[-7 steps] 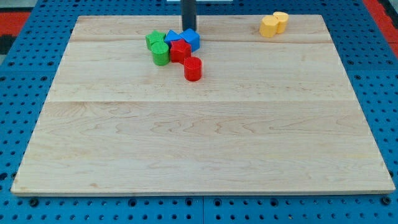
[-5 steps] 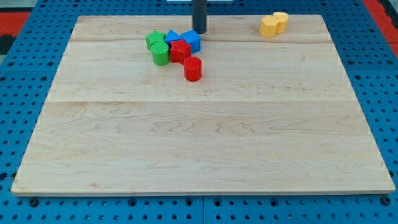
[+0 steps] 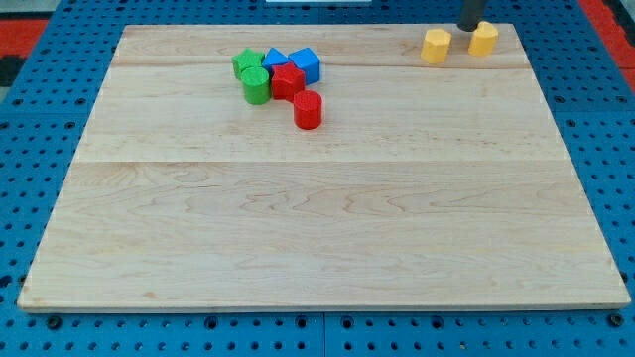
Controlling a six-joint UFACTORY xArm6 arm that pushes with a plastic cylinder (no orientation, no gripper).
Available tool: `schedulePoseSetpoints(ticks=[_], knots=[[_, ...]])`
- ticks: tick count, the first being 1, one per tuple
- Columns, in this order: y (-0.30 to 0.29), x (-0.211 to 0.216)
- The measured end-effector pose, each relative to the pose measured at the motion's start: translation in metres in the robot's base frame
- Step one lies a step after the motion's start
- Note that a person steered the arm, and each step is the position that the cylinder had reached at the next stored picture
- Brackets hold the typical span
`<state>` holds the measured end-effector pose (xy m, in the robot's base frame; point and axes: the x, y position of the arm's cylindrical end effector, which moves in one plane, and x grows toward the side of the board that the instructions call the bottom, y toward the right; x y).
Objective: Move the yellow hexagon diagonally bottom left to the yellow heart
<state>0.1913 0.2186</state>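
My tip, a bare rod with no jaws, stands at the board's top right corner between hexagon and heart; the hexagon looks light, rigid and slippery, best pushed squarely on a flat side

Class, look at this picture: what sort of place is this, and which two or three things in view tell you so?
Probably a robotics lab bench. A pale wooden board lies on a blue perforated mat, small coloured blocks sit on it, such as the red cylinder, and my tip stands between two yellow blocks at the view's top right.
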Motion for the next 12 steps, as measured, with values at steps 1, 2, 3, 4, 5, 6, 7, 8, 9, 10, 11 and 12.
schedulePoseSetpoints(ticks=[1,2,3,4,5,6,7,8,9,10,11,12], knots=[[-0.003,0.0],[0.029,0.0],[0.028,0.0],[0.064,0.001],[0.067,0.001],[0.055,0.019],[0.038,0.028],[-0.007,0.032],[-0.046,0.043],[-0.038,0.048],[-0.048,0.03],[-0.077,0.03]])
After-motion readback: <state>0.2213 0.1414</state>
